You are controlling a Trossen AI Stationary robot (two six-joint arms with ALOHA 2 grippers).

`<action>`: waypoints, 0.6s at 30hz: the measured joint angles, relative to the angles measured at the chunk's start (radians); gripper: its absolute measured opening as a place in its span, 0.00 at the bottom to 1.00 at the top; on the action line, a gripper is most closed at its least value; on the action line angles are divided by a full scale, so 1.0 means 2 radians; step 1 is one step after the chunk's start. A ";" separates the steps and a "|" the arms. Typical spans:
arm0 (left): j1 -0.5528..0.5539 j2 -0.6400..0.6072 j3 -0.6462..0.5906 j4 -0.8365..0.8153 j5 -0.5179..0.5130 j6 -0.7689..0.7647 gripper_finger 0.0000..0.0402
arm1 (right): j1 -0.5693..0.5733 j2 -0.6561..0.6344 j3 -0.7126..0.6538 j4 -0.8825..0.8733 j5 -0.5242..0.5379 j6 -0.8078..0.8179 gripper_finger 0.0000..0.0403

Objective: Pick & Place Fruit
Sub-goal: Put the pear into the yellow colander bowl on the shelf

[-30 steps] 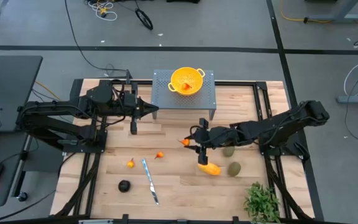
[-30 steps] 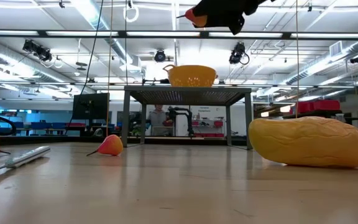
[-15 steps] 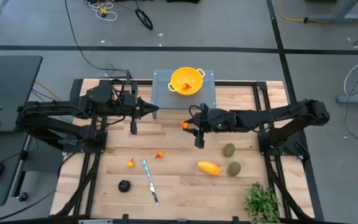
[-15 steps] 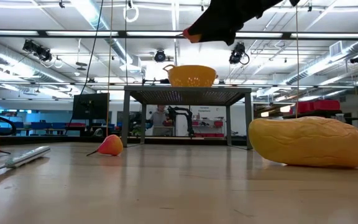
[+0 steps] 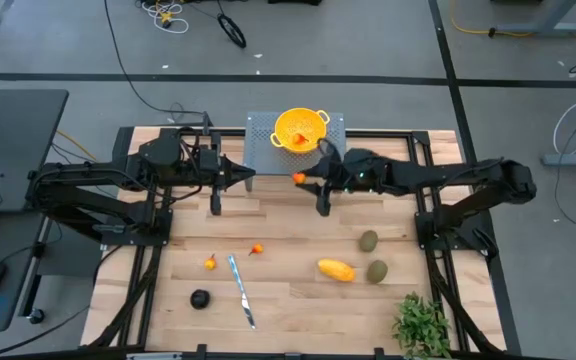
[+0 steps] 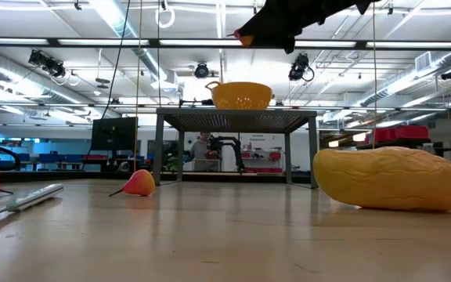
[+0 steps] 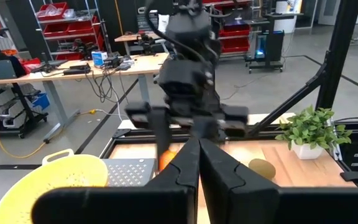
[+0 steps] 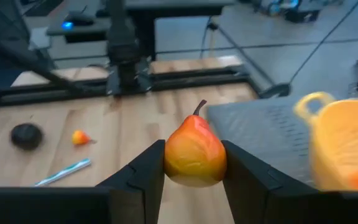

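Observation:
My right gripper (image 5: 302, 179) is shut on a small orange-red pear (image 8: 194, 152), one piece of the fruit, and hangs in the air just in front of the grey perforated stand (image 5: 333, 150). On that stand sits a yellow colander (image 5: 299, 130) with one orange fruit (image 5: 299, 140) inside. My left gripper (image 5: 249, 178) is shut and empty, held level left of the stand. On the table lie two olive ovals (image 5: 368, 240) (image 5: 376, 271), a yellow-orange oblong (image 5: 335, 270), a dark round fruit (image 5: 200, 298) and two tiny orange pieces (image 5: 210, 263) (image 5: 257, 249). My right gripper pinches the pear's two rounded sides (image 8: 170, 160) between its two fingers (image 8: 146, 174), at the wide part of the fruit. The fingers reach out from the table's right side, slanting a little downward. The pear lies on its side, stem (image 8: 199, 107) pointing left, lifted well clear of the table.
A slim silver knife (image 5: 241, 290) lies between the dark fruit and the oblong. A leafy green plant (image 5: 423, 325) stands at the near right corner. The stand's near left leg reaches the table left of my right gripper. Bare wood lies mid-table.
My right gripper has carried the pear toward the table's far edge and a little upward, from above the oblong fruit to just in front of the stand, turning as it went. The pear stays on its side in the hold. The fruit on the table has not moved.

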 joint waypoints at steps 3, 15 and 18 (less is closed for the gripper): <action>0.000 0.000 0.000 0.000 0.000 0.001 0.02 | -0.021 -0.019 0.000 0.000 0.000 -0.003 0.36; 0.000 0.000 0.000 0.000 -0.019 0.000 0.04 | -0.081 -0.060 0.000 -0.001 0.000 -0.022 0.36; 0.000 0.000 0.000 0.000 -0.028 0.000 0.03 | -0.090 -0.062 0.000 -0.001 -0.001 -0.026 0.36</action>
